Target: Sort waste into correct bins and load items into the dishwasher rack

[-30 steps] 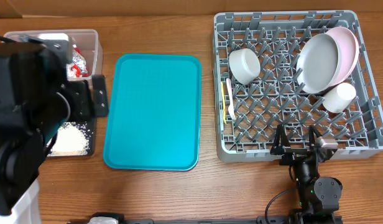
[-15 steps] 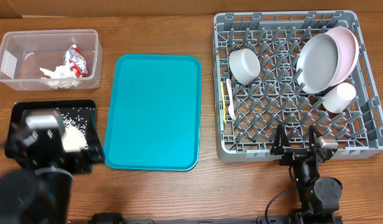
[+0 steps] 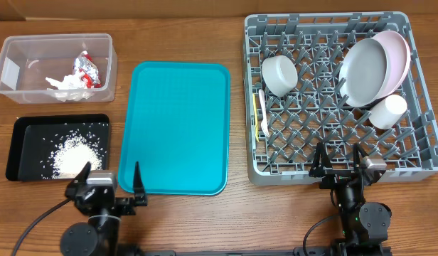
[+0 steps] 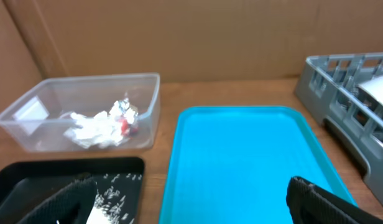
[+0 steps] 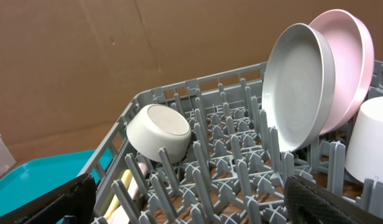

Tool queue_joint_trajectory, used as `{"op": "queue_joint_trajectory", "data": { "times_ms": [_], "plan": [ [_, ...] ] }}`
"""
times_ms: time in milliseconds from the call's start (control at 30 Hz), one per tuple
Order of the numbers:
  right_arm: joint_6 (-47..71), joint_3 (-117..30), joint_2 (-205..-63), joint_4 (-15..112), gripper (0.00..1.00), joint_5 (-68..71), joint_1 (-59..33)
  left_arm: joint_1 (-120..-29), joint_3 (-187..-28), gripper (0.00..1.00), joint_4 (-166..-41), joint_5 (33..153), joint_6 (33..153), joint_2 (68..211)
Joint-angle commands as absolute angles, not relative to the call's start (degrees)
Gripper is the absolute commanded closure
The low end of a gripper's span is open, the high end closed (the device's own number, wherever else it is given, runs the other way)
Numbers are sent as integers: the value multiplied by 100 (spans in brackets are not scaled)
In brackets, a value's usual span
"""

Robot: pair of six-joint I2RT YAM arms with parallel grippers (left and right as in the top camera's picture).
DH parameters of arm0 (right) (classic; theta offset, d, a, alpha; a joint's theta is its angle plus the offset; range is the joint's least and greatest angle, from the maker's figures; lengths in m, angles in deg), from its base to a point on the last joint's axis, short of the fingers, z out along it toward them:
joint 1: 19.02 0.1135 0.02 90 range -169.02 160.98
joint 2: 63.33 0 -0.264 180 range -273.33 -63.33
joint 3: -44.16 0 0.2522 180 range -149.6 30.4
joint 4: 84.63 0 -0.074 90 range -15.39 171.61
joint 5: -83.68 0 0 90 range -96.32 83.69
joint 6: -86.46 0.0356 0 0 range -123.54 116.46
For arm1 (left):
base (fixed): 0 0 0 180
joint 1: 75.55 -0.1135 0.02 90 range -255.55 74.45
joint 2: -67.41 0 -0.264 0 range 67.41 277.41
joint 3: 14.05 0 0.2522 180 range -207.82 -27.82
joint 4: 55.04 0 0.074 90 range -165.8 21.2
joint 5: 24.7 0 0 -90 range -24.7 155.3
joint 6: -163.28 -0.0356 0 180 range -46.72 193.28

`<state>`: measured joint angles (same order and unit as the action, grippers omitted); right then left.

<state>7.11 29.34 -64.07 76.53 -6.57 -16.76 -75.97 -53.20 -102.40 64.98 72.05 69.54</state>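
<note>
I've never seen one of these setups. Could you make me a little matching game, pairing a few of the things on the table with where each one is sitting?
Things:
1. rice
2. napkin
3. grey dish
4. teal tray

Places:
A. in the clear tub
B. standing on edge in the rack
C. in the black tray
D. lying flat between tub and rack

Pairs: 1-C, 2-A, 3-B, 4-D

Teal serving tray (image 3: 174,128) lies flat on the wooden table (image 3: 205,220), its short edge facing the near side, and a brown cardboard wall (image 4: 210,37) stands behind.
</note>
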Motion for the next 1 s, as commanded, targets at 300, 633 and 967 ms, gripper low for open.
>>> {"op": "queue_joint_trajectory", "data": {
  "times_ms": [300, 633, 967],
  "plan": [
    [709, 2995, -6350, 7694, 0, -661, -1696, -7639, -3189, 0, -7714, 6680, 7375, 6759],
    [709, 2995, -6350, 7694, 0, -659, -1696, -7639, -2809, 0, -7309, 6638, 7369, 6755],
    [709, 2995, -6350, 7692, 0, -661, -1696, -7639, -2809, 0, -7311, 6638, 7369, 6764]
  ]
}}
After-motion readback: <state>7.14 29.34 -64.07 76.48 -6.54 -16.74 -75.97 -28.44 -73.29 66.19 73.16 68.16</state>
